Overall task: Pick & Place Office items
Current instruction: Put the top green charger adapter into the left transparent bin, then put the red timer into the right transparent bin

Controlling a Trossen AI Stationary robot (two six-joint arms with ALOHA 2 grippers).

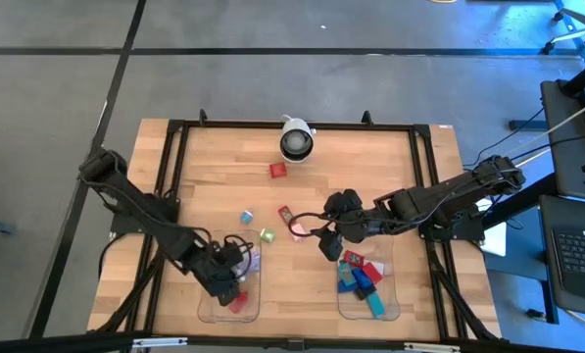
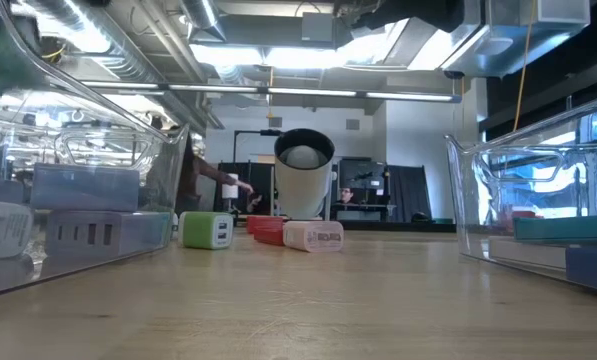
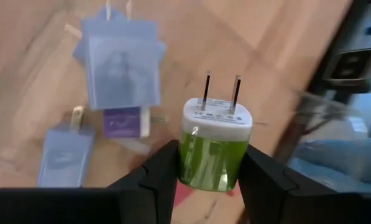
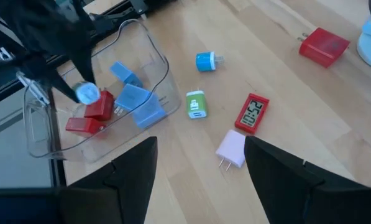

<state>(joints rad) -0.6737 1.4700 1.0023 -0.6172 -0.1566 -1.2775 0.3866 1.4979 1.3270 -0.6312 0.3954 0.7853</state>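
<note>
My left gripper (image 1: 225,286) hangs over the left clear tray (image 1: 206,312), shut on a green charger plug (image 3: 211,152) with a white top and two prongs. Under it in the tray lie lilac-blue chargers (image 3: 118,65) and red blocks (image 4: 92,115). My right gripper (image 4: 201,180) stands open above the table's middle, over a pale pink charger (image 4: 231,149). On the wood lie a red clock (image 4: 252,113), a second green plug (image 4: 196,104), a blue plug (image 4: 205,61) and a red block (image 4: 324,46). My left gripper pinches the green plug's body by two opposite sides (image 3: 191,163) between its two fingers. The white end with the prongs (image 3: 221,93) points away from the gripper. The fingers slant downward, and the plug is lifted clear above the things in the tray.
The right clear tray (image 1: 343,306) holds several red, blue and teal items. A round white-and-black camera dome (image 1: 295,142) stands at the table's far middle. A black frame (image 1: 174,132) runs along the table's edges.
</note>
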